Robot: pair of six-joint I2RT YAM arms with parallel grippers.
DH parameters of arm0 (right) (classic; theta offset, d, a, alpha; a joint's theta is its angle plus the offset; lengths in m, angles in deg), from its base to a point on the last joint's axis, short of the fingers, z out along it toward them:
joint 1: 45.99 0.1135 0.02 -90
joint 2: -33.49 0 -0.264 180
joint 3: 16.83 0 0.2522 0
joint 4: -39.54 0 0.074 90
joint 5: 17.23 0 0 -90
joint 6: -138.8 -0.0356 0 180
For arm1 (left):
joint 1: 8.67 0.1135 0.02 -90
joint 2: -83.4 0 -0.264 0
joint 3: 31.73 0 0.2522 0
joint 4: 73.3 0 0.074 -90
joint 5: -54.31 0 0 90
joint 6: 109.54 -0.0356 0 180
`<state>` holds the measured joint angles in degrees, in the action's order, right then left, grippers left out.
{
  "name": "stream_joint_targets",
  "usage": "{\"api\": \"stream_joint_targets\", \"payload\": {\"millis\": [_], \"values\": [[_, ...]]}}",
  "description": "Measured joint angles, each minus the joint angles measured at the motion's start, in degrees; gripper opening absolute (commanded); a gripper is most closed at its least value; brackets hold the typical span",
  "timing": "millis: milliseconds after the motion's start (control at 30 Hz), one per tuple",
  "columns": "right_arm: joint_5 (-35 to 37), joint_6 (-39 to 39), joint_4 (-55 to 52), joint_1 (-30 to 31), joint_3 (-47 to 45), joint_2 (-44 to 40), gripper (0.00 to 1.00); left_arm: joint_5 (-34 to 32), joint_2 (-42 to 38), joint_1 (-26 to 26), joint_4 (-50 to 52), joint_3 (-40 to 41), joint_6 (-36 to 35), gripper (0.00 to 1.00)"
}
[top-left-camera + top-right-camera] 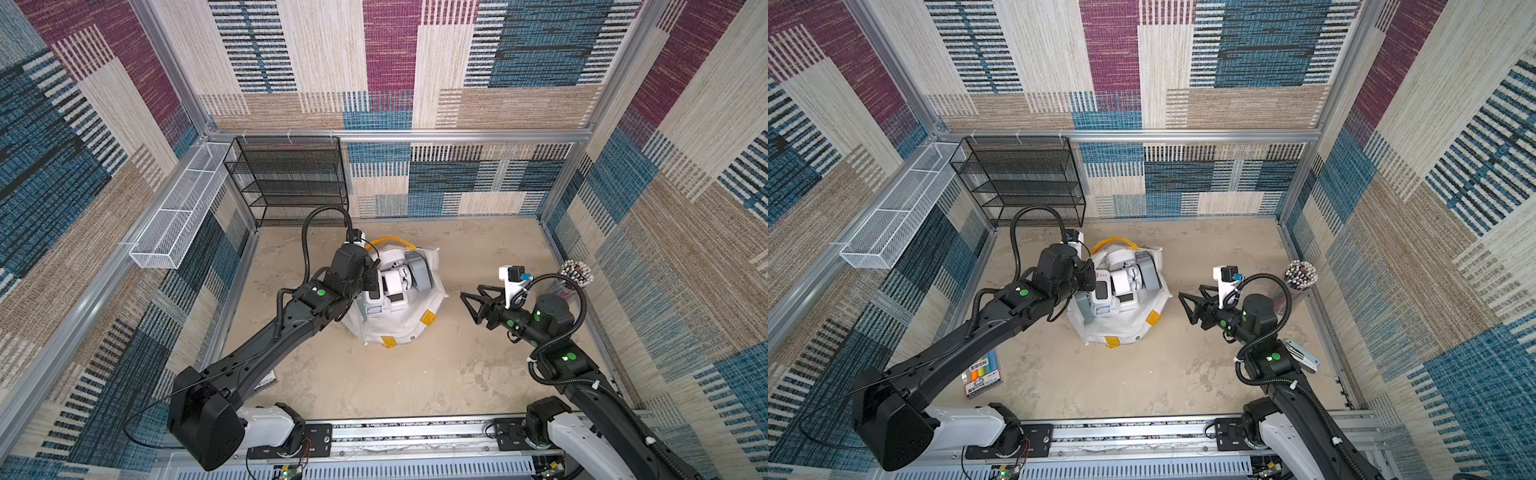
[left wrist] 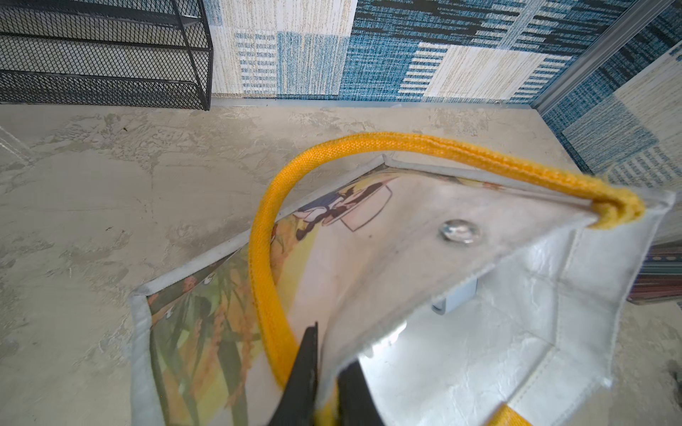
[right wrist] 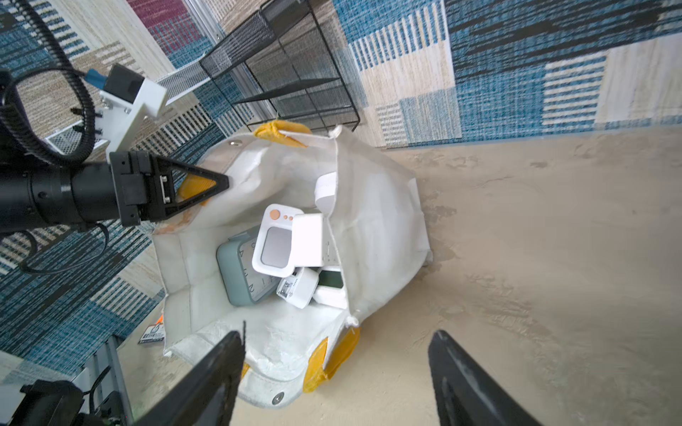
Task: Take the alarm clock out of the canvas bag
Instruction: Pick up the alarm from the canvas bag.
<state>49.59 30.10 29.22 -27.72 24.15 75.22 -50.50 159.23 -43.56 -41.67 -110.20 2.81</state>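
The white canvas bag [image 1: 390, 328] [image 1: 1121, 328] stands open mid-floor, its yellow strap handle [image 2: 443, 147] arching over the rim. Inside lie several alarm clocks: a white one with orange buttons [image 3: 275, 243], a grey-green one with a dial [image 3: 240, 273], and smaller white ones [image 3: 297, 287]. They also show in a top view [image 1: 392, 282]. My left gripper [image 2: 332, 354] [image 3: 225, 180] is shut on the bag's rim next to the handle and holds that side up. My right gripper [image 1: 469, 291] [image 3: 337, 333] hangs open just right of the bag, above the floor, with nothing between its fingers.
A black mesh shelf [image 1: 291, 178] stands against the back wall, a white wire basket [image 1: 178, 216] hangs on the left wall. A cup of pens [image 1: 575, 274] stands far right. A marker pack [image 1: 982, 374] lies by the left arm, a flat white-blue item [image 1: 1304, 355] under the right arm.
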Motion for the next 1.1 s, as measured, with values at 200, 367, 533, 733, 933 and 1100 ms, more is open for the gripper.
{"api": "stream_joint_targets", "payload": {"millis": [200, 367, 533, 733, 933, 1100], "values": [[4.0, 0.1, 1.5, 6.3, 0.6, 2.7, 0.8, 0.0, 0.0, 0.0, 0.0, 0.0, 0.2, 0.0], [7.0, 0.2, 3.2, 10.4, 1.1, 5.4, 0.78, 0.0, 0.0, 0.0, 0.0, 0.0, 0.2, 0.0], [9.9, 0.3, 4.5, 15.1, 2.3, 9.4, 0.77, 0.0, 0.0, -0.1, 0.0, 0.0, 0.2, 0.0], [13.7, 0.8, 5.8, 20.5, 4.9, 15.1, 0.76, 0.0, 0.0, -0.1, 0.1, 0.1, 0.2, 0.0], [16.6, 0.8, 6.8, 23.5, 7.1, 21.1, 0.74, 0.0, 0.0, -0.1, 0.1, 0.2, 0.6, 0.0], [19.1, 0.8, 7.8, 25.3, 8.9, 25.5, 0.74, 0.0, 0.0, -0.2, 0.1, 0.4, 0.7, 0.0]]}}
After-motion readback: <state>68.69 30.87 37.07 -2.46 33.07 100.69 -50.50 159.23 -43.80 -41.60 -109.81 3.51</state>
